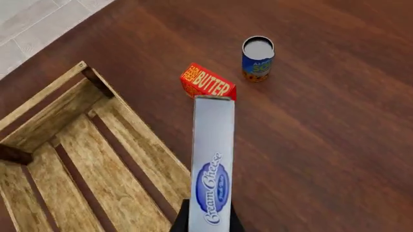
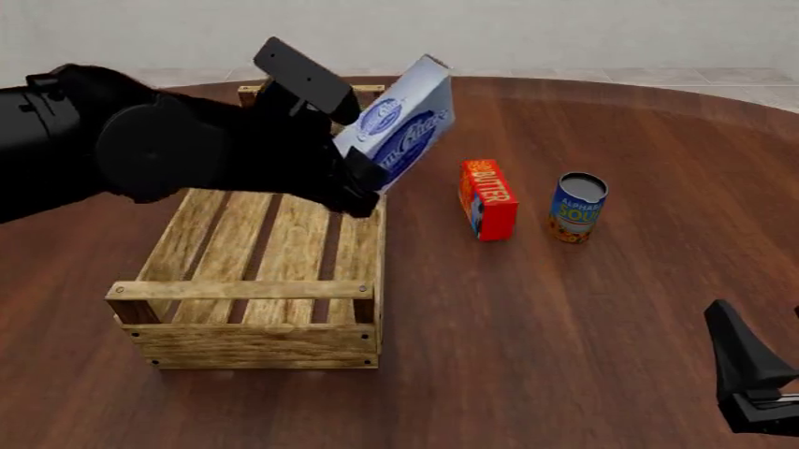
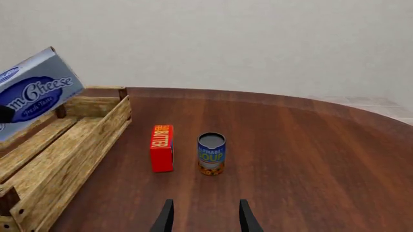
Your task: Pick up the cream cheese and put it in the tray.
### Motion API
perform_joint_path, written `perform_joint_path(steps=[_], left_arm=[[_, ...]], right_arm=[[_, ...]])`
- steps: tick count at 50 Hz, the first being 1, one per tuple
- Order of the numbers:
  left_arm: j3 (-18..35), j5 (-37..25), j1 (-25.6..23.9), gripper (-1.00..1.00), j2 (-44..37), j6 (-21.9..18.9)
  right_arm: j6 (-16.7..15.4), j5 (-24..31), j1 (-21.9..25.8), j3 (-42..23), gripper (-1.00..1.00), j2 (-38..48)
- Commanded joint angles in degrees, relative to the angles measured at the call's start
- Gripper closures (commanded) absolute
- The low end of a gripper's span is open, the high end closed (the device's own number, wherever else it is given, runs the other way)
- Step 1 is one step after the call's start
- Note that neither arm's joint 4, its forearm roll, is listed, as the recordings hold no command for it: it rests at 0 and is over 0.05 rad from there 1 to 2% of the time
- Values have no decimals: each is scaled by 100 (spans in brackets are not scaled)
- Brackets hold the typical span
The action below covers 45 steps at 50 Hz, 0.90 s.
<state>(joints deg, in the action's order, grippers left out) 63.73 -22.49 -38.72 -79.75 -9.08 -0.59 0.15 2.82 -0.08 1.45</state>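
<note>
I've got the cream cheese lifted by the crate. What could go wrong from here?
The cream cheese hangs tilted over the tray's right rail, not its middle; released now, it might clip the rail and drop outside. The left gripper grasps only one end, so it could pivot. The butter box stands nearby.

Place: simulated tabletop scene, home-like; no real room
Evidence: round dark wooden table (image 2: 600, 309); plain pale wall (image 3: 258, 43); light tiled floor (image 1: 32, 29)
</note>
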Motion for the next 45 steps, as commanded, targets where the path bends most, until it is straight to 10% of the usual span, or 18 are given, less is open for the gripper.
perform_joint_path(steps=[1,27,45], left_arm=[[-36,-30,573,100,247,-121],[-821,863,1653,100,-203,366],[-1425,1615,2153,100,-932,-33]], right_arm=[[-21,-17,-3,4,-100,21],[16,-4,-23,6,-100,-5],[-12,37,-17,6,-100,-35]])
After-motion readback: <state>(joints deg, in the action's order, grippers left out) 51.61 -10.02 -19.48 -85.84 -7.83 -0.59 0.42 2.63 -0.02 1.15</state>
